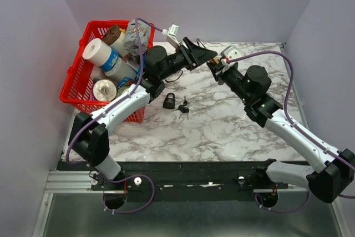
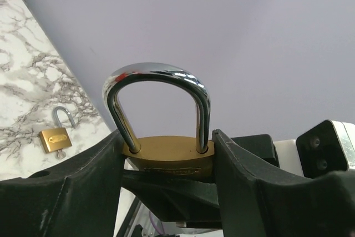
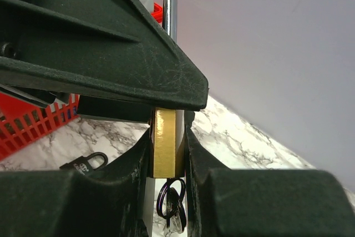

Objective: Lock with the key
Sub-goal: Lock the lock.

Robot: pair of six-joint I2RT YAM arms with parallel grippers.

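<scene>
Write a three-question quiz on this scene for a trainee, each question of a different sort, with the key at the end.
1. True or false: the left fingers hold nothing.
2. What lies on the marble table right beside the black padlock? A) keys B) a screwdriver C) a roll of tape
3. Fill in: the basket at the table's left side is ___ in colour.

Key
1. False: they are shut on the body of a brass padlock, held up off the table.
2. A
3. red
</scene>
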